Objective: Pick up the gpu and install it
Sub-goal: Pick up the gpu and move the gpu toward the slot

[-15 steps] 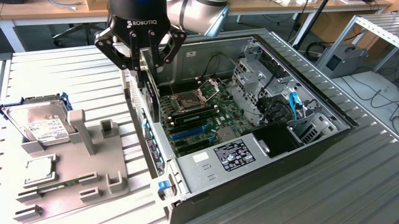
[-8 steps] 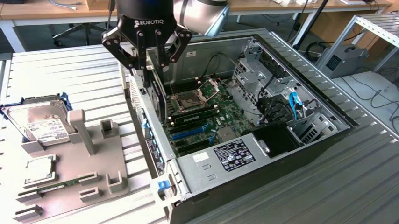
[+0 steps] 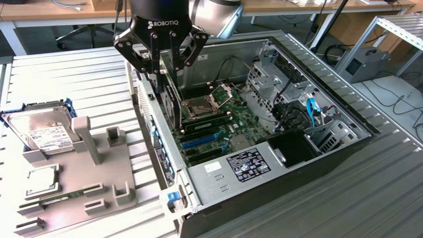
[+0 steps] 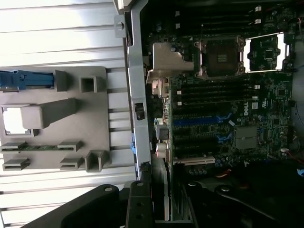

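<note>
Gripper (image 3: 162,70) marked ROBOTIQ holds the gpu (image 3: 173,105) clamped upright over the DELL-printed motherboard (image 4: 228,118) in the computer case (image 3: 334,89)

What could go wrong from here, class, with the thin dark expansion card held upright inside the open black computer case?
1. The black gripper grips the thin dark gpu by its upper edge alone; a push from below could tilt it.
2. The card hangs close to the case's grey metal rear wall, where its bracket might catch.
3. Unless lined up with a long blue slot, pressing down could harm the green motherboard.
</note>
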Controlling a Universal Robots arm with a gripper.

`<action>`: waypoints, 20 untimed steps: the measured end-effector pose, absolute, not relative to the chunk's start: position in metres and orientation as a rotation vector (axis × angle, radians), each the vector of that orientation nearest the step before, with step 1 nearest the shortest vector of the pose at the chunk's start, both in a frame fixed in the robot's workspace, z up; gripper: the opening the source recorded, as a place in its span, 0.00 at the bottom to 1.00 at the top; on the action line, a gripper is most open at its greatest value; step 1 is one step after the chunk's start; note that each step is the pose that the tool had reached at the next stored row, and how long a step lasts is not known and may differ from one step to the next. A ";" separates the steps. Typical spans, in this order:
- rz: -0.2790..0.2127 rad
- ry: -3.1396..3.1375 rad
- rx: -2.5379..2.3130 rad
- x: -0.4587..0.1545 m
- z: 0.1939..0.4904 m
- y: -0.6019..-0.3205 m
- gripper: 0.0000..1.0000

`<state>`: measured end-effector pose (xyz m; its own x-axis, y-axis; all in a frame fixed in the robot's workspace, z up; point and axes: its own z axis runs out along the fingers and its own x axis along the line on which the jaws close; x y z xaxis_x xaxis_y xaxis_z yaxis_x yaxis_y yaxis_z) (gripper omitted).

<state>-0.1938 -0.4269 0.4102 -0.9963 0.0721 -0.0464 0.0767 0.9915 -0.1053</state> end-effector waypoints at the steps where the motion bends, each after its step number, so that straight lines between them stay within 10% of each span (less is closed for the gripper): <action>1: -0.167 3.092 0.116 -0.193 0.410 -0.427 0.29; 20: -0.202 3.090 0.115 -0.178 0.410 -0.426 0.29</action>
